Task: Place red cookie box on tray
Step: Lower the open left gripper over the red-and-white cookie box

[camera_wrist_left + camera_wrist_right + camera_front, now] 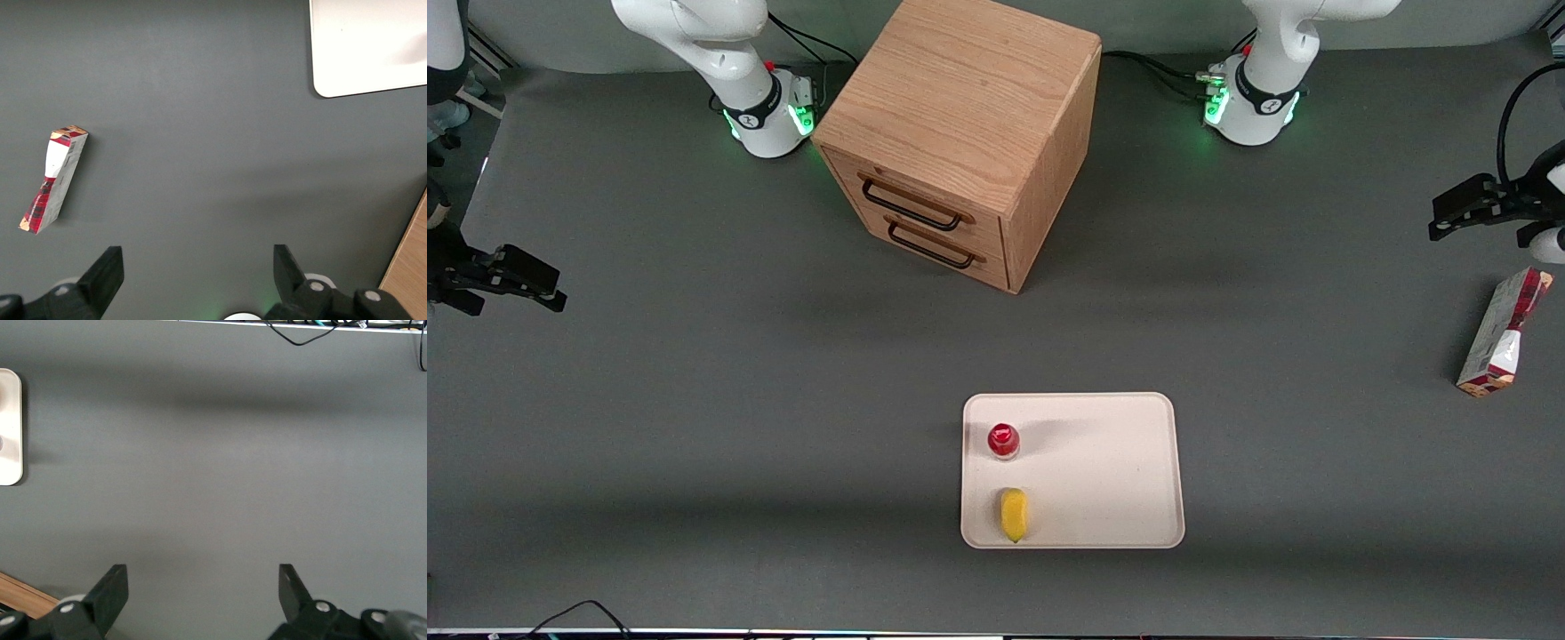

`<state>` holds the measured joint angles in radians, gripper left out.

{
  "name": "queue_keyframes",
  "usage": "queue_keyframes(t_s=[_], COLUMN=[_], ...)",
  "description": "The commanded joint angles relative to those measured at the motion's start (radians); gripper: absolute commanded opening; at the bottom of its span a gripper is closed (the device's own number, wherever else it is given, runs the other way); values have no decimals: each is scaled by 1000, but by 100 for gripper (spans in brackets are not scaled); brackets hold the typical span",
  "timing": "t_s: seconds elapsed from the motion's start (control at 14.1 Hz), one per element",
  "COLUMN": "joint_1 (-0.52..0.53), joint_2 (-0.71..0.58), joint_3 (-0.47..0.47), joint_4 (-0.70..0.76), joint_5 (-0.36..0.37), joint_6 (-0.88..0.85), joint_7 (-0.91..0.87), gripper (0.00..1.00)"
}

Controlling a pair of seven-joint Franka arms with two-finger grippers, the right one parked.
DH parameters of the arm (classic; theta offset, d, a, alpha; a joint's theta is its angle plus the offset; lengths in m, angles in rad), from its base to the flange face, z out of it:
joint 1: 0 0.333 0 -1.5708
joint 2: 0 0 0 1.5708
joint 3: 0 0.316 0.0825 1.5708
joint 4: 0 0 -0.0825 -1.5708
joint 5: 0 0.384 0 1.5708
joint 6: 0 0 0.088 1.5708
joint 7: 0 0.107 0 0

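The red cookie box [1504, 332] lies on the grey table toward the working arm's end, dark red and white with a brown cookie print at the end nearer the front camera. It also shows in the left wrist view [53, 178]. The cream-white tray [1112, 471] lies near the table's front edge, and one corner of it shows in the left wrist view [367, 47]. My left gripper [1463, 213] is open and empty. It hangs above the table, farther from the front camera than the box and apart from it. Both fingers [103, 273] show in the left wrist view over bare table.
A small red-capped bottle [1003, 441] and a yellow fruit-like thing [1013, 514] sit on the tray. A wooden drawer cabinet [960, 133] with two shut drawers stands at the back middle; its edge shows in the left wrist view [410, 267].
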<state>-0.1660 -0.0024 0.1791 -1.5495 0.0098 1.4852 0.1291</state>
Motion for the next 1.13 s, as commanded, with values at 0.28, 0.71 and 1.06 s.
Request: queue_keyframes(t_s=[0.28, 0.71, 1.06], joint_1=[28, 36, 146], joint_2=[71, 260, 373], joint_3=[100, 388, 417], joint_4=[19, 8, -110], joint_5=[-14, -25, -152], joint_6=[56, 271, 478], joint_7=[157, 729, 1012], gripper=[100, 100, 100])
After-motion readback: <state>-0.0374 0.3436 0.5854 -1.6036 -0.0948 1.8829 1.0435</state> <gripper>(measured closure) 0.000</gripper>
